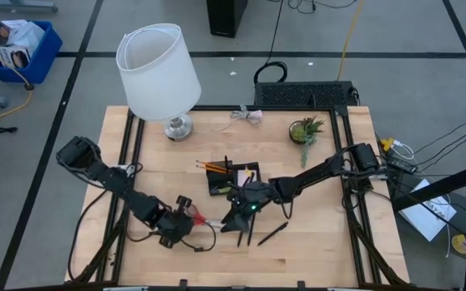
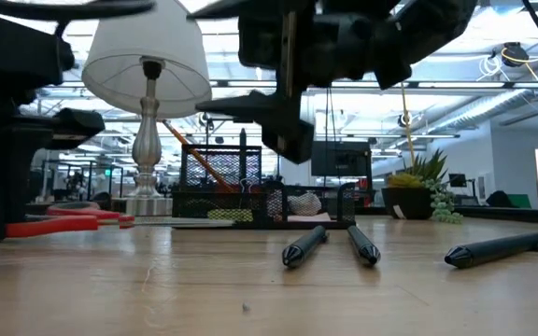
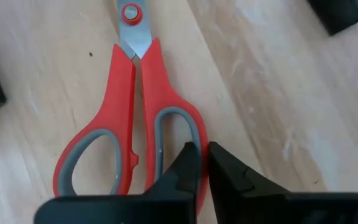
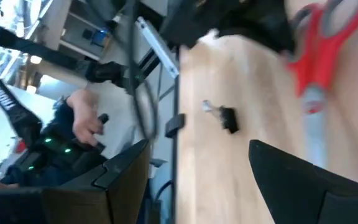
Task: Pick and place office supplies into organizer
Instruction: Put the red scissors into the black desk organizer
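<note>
Red-handled scissors (image 3: pixel 135 118) with grey-lined loops lie flat on the wooden table, blades toward the right. My left gripper (image 3: pixel 204 163) (image 1: pixel 181 225) is at their handle end, shut on one loop. The black organizer (image 1: pixel 233 178) sits mid-table with orange pencils (image 1: pixel 213 166) sticking out of it. My right gripper (image 4: pixel 210 186) (image 1: pixel 241 220) hangs open just in front of the organizer, above black pens (image 1: pixel 270 234) (image 2: pixel 306 246) lying on the table, and holds nothing. My left gripper has the rim of one handle loop (image 3: pixel 199 134), at the loop's outer side. One finger (image 3: pixel 185 163) stands inside the loop and the other (image 3: pixel 229 171) outside it. The fingers slant steeply down from the table's left. The scissors lie flat on the wood.
A white-shaded lamp (image 1: pixel 160 73) stands at the far left, a small potted plant (image 1: pixel 306 129) and a black mesh box (image 1: pixel 306 95) at the far right. A black binder clip (image 4: pixel 225 118) lies on the table. A person's hand (image 4: pixel 82 124) shows beyond the table.
</note>
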### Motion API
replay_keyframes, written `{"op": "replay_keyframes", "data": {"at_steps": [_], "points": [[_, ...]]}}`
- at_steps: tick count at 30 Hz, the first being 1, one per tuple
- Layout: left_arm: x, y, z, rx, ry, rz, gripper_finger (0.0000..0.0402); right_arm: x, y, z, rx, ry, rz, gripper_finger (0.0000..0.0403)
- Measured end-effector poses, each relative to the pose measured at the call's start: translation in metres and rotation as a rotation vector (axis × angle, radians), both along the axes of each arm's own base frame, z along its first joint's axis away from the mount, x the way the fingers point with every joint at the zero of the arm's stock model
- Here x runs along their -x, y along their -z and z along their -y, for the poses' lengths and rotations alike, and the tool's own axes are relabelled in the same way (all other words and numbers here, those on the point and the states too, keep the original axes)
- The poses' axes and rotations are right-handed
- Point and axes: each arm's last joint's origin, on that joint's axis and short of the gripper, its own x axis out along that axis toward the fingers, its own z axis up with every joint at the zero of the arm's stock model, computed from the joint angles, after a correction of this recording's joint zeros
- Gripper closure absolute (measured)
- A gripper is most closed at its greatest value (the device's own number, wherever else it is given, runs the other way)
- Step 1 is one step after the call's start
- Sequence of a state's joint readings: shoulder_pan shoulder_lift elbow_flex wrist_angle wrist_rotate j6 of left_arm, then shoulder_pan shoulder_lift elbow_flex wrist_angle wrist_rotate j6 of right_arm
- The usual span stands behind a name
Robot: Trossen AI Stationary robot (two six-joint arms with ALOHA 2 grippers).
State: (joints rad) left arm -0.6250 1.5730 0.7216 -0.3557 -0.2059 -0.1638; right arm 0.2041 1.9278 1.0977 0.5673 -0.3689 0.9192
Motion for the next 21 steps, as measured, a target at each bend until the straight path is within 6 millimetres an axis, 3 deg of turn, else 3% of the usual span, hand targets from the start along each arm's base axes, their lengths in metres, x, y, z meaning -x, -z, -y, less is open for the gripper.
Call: {"op": "replay_keyframes", "data": {"at_steps": [11, 21], "points": [[-0.008, -0.022, 0.021, -0.023, 0.055, 0.120, 0.0385, -0.006, 0.003, 0.035, 0.015, 0.138, -0.031, 0.0138], [-0.024, -0.047, 0.027, -0.033, 0.108, 0.191, 0.0384, -0.010, 0.017, 0.034, -0.007, 0.222, -0.073, 0.0138]]}}
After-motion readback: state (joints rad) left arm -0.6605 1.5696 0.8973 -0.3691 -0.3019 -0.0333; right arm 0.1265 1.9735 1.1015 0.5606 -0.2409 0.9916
